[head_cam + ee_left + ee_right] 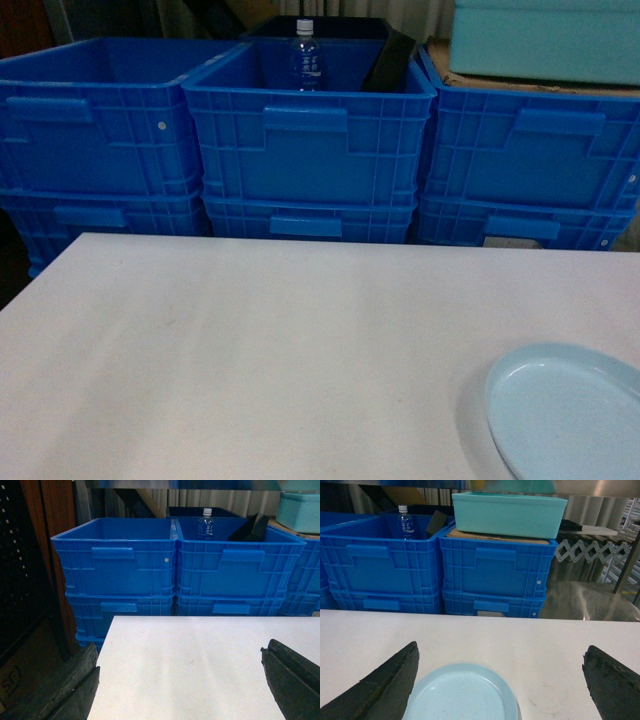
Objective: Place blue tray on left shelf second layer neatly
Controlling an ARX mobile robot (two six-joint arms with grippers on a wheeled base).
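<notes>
The blue tray [568, 412] is a pale sky-blue oval dish lying flat on the white table [250, 350], at the near right corner of the head view. In the right wrist view the blue tray [461, 696] lies low between the dark fingers, close to the left one. My right gripper [501, 682] is open above it and holds nothing. My left gripper [180, 682] is open over bare tabletop near the table's left edge. Neither gripper shows in the head view. A bright steel crossbar [175, 484] runs above the crates; I cannot tell which shelf layer it is.
Dark-blue crates [310, 140] are stacked two high right behind the table's far edge. One holds a water bottle [305, 55] and a black object. A teal tub [509, 512] sits on the right stack. A shiny steel surface [590, 597] lies to the right, a dark wooden post [55, 555] to the left.
</notes>
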